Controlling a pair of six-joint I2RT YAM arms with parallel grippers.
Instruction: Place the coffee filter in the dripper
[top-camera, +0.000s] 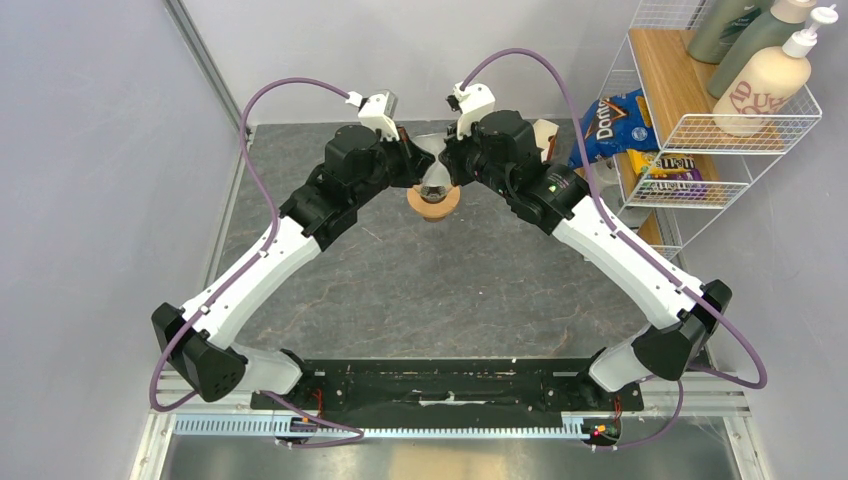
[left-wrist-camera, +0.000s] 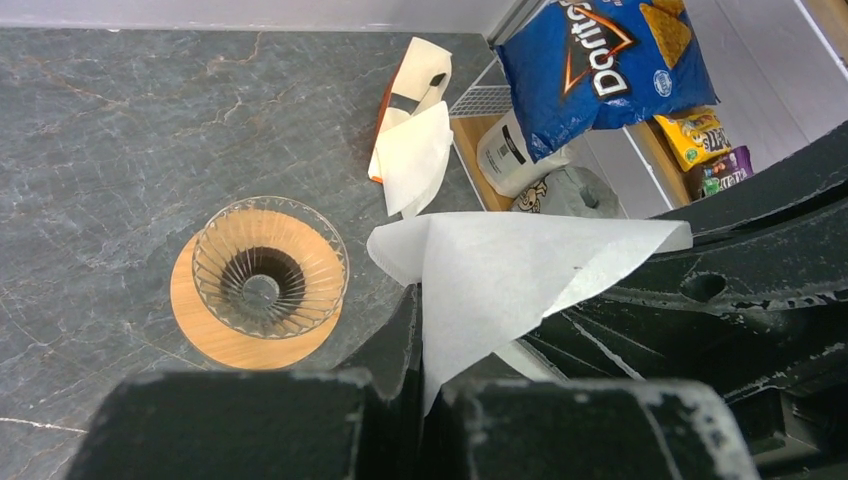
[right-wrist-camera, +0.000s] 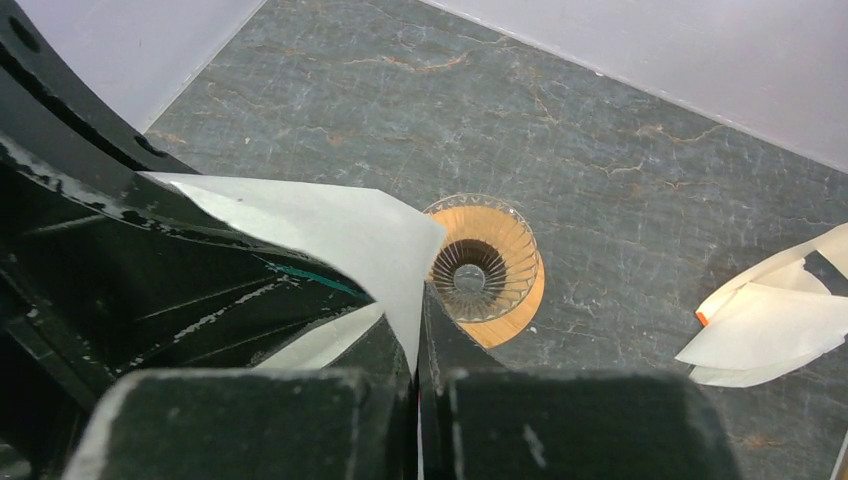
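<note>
Carry step: left claw (left-wrist-camera: 421, 345) and right claw (right-wrist-camera: 418, 335) are both pinching the coffee filter (left-wrist-camera: 500, 270) above the dripper (left-wrist-camera: 268, 268). Next, probably: opening it, centring, lowering in.

I'm looking at a lab test cell: plain grey panels (top-camera: 90, 150) box in a stone-look worktop (top-camera: 420, 290), an aluminium rail (top-camera: 400, 425) along its near edge, a snack-stocked wire shelf (top-camera: 700, 130) at right.
</note>
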